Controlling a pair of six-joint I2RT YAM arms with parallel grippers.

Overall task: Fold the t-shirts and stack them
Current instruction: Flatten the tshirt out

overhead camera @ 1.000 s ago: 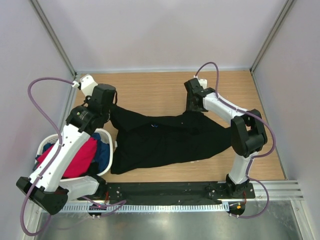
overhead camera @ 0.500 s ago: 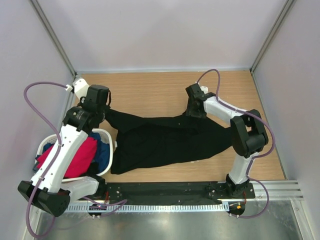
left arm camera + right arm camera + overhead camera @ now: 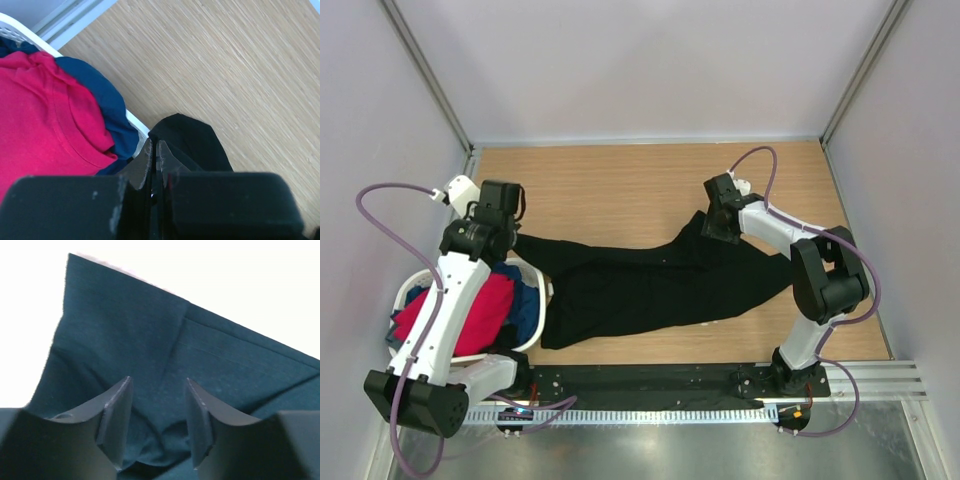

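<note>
A: Pinching a corner of the black t-shirt (image 3: 640, 285) in the left end effector (image 3: 154, 145), just beside the white basket (image 3: 17, 27).

B: Spread apart at the right end effector (image 3: 158, 385), well away from the basket. Risks one-sided dragging and bunching.

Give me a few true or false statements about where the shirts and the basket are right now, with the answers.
The black t-shirt lies stretched across the wooden table. True.
The white basket is empty. False: it holds a red shirt and a blue shirt.
The left gripper is shut on the black t-shirt. True.
The basket stands at the table's right side. False: it stands at the left, beside the left arm.
</note>
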